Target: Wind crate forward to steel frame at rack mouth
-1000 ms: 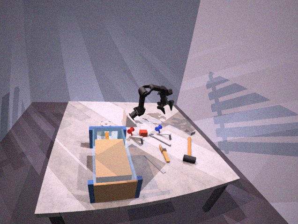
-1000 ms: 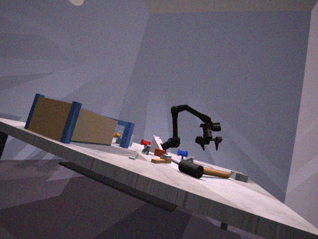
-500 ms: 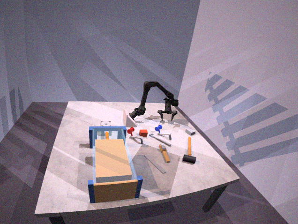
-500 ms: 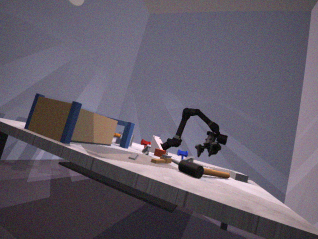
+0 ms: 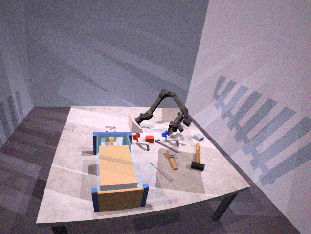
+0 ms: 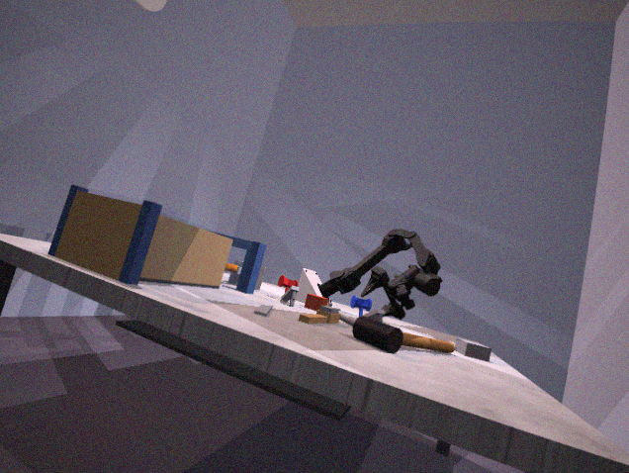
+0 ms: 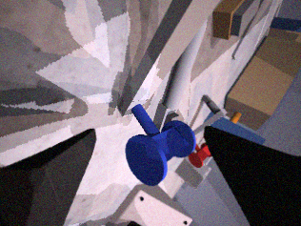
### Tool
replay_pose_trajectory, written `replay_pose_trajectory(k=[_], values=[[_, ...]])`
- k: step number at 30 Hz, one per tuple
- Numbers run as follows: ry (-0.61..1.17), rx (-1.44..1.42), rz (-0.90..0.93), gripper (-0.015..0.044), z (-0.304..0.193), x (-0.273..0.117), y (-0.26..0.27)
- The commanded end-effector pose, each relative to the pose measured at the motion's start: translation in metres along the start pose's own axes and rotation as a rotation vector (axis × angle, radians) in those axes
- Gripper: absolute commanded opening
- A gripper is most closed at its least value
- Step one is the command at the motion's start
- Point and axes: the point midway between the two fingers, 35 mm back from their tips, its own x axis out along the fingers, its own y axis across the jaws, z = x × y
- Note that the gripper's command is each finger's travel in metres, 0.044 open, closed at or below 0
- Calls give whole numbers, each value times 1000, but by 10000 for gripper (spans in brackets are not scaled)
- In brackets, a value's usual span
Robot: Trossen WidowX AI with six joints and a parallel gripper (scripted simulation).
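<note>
The tan-topped crate (image 5: 117,163) (image 6: 203,256) sits flat in the clear-panelled cubby, with a gap between its front and the blue frame (image 5: 94,144) (image 6: 252,266) at the mouth. An orange strap (image 5: 111,141) (image 7: 236,117) shows in that gap. The winch (image 5: 110,128) stands beyond the frame; its top hole is too small to make out. A blue-knobbed tool (image 5: 164,133) (image 6: 361,303) (image 7: 159,147) and a red-knobbed tool (image 5: 136,136) (image 6: 288,282) (image 7: 200,155) have grey arms. My gripper (image 5: 168,133) (image 7: 150,132) is open and low beside the blue knob, which shows between the fingers in the wrist view.
A red block (image 5: 149,139) (image 6: 315,301) and grey rod (image 5: 167,146) lie near the knobbed tools. Nearer the front are a wooden-handled tool (image 5: 172,162), a thin strip (image 5: 162,172) and a mallet (image 5: 197,166) (image 6: 377,333). A grey block (image 5: 198,137) (image 6: 474,349) lies right. A pale plate (image 5: 134,124) stands by the arm's base.
</note>
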Motion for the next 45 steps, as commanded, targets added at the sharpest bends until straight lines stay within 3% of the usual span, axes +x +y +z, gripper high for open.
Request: replay_pose_trajectory(k=[1,15,25,36,41,45], values=[[112,366,38,440,-2,22,-28],[593,1893,131,440,-62,89,-148],[1125,3032,253,440,-141,111,-223],[1172,3101,268,440,-148,116,-229],[1172,3100,271,440,-136,154,-197],[1173,3100,271,440,-135,159,-192]])
